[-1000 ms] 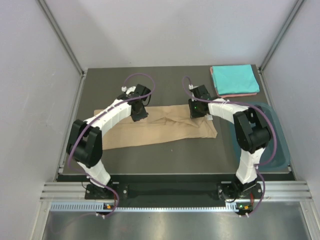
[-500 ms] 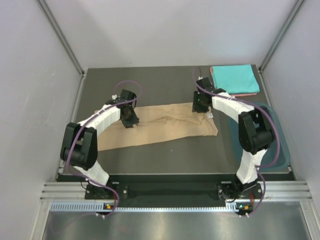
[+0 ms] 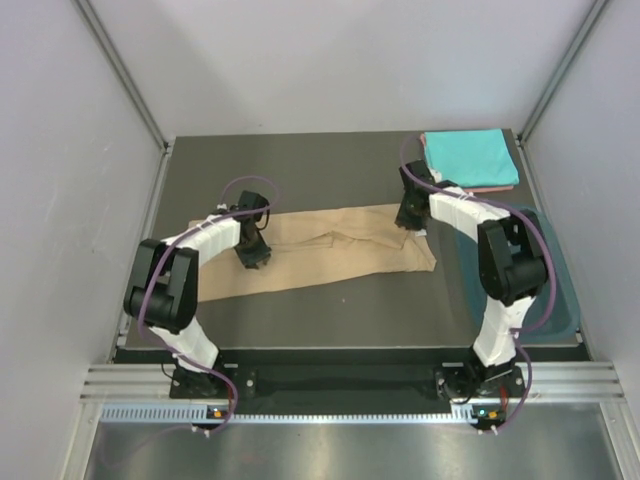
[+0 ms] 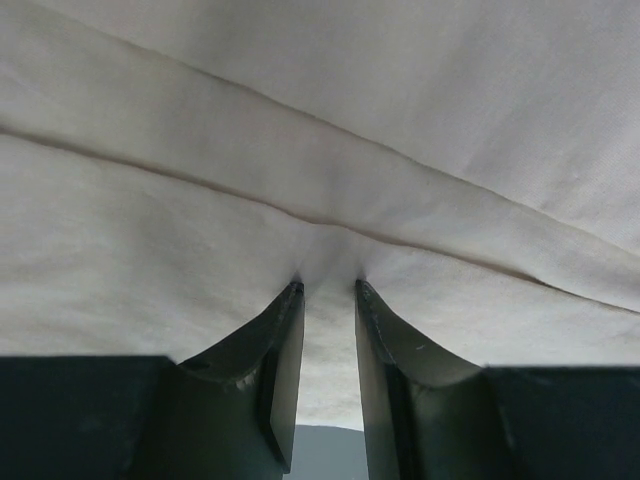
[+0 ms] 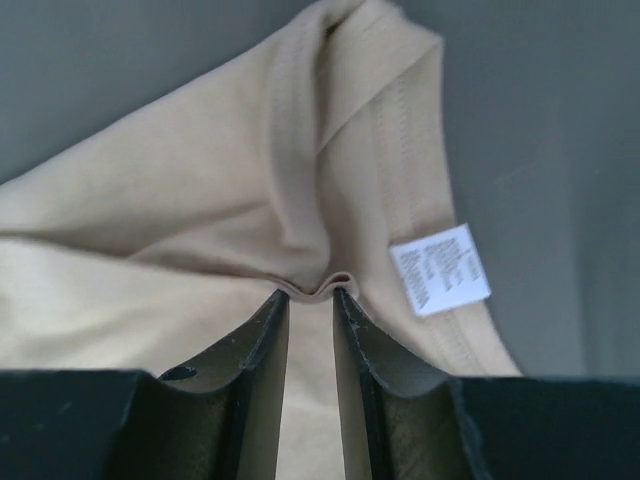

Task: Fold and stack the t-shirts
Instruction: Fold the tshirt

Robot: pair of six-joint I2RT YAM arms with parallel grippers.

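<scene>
A tan t-shirt (image 3: 330, 250) lies spread in a long strip across the middle of the table. My left gripper (image 3: 252, 254) is down on its left part, and in the left wrist view the gripper (image 4: 328, 286) is part open over the tan cloth (image 4: 330, 150). My right gripper (image 3: 408, 217) sits at the shirt's far right corner. In the right wrist view that gripper (image 5: 310, 292) is part open at a small raised fold of the tan shirt (image 5: 200, 200), beside its white label (image 5: 440, 268). A folded turquoise t-shirt (image 3: 470, 156) rests on a salmon-pink t-shirt (image 3: 484, 188) at the back right.
A dark teal plastic tub (image 3: 560, 300) stands at the table's right edge, behind the right arm. Grey walls and metal posts close in the table on three sides. Dark tabletop (image 3: 330, 315) shows in front of the tan shirt.
My left gripper has slid toward the near left along the tan shirt. My right gripper has shifted a little right to the shirt's far right corner.
</scene>
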